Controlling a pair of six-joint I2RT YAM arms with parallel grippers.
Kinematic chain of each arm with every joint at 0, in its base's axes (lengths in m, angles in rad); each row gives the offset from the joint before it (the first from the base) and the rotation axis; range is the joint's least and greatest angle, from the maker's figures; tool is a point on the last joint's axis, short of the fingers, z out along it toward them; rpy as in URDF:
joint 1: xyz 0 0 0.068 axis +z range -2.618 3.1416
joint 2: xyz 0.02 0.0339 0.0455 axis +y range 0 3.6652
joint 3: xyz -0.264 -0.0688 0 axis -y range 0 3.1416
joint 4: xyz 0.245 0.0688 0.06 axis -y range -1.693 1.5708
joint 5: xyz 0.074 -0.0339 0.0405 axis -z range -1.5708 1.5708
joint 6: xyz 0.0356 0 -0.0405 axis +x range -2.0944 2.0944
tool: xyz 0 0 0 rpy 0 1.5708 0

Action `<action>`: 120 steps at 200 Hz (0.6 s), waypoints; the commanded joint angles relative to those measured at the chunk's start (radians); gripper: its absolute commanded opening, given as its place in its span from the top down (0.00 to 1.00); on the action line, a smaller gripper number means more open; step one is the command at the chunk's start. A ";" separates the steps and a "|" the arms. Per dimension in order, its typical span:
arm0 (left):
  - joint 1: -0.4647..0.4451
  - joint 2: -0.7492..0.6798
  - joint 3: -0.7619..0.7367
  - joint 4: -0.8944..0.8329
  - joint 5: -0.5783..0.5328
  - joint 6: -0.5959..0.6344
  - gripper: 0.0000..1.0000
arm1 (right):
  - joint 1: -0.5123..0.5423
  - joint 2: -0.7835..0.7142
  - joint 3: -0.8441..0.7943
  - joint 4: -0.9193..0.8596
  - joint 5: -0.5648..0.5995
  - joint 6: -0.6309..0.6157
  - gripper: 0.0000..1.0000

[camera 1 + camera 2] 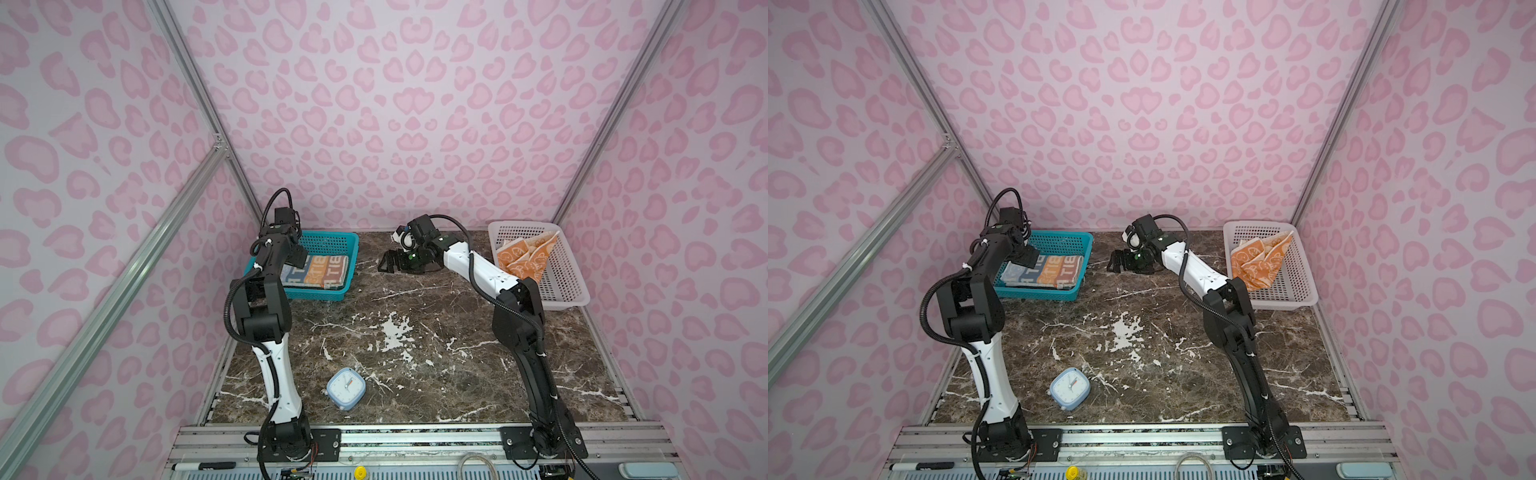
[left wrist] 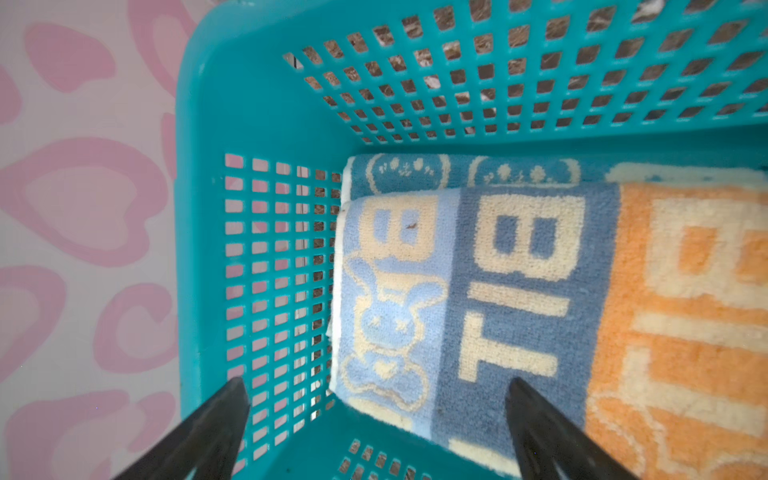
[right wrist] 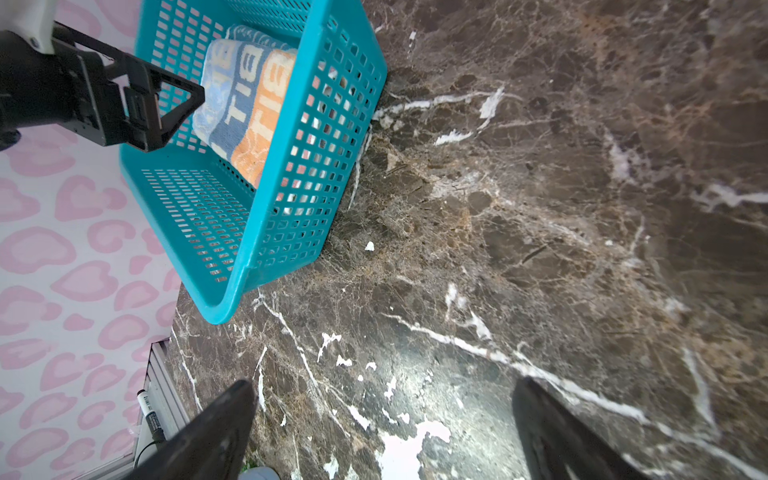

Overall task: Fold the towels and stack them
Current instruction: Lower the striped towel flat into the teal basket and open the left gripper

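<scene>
A folded striped towel (image 1: pixel 320 272) (image 1: pixel 1046 272) with cream lettering lies flat in the teal basket (image 1: pixel 332 241) (image 1: pixel 1059 241). In the left wrist view it (image 2: pixel 540 291) rests on a folded blue towel (image 2: pixel 457 172), of which only an edge strip shows. My left gripper (image 1: pixel 298 257) (image 2: pixel 378 384) hangs open just above the striped towel's end and holds nothing. A crumpled orange-and-cream towel (image 1: pixel 525 257) (image 1: pixel 1260 262) sits in the white basket (image 1: pixel 565 282). My right gripper (image 1: pixel 384 264) (image 3: pixel 384 384) is open and empty over bare marble, to the right of the teal basket (image 3: pixel 291 208).
The baskets stand at the back left and back right of the marble table (image 1: pixel 415 332). A small blue alarm clock (image 1: pixel 345 388) (image 1: pixel 1069 388) lies near the front, beside the left arm. A marker pen (image 1: pixel 203 466) rests on the front rail.
</scene>
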 commanded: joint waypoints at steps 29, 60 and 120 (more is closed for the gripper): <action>-0.019 -0.033 0.003 0.023 0.029 -0.008 0.02 | 0.001 -0.015 -0.015 0.021 0.004 -0.010 0.02; -0.037 -0.032 0.007 0.025 0.030 -0.004 0.02 | 0.001 -0.021 -0.027 0.026 0.003 -0.009 0.02; -0.073 -0.052 0.007 0.037 0.043 -0.008 0.02 | -0.002 -0.025 -0.050 0.037 0.006 -0.009 0.02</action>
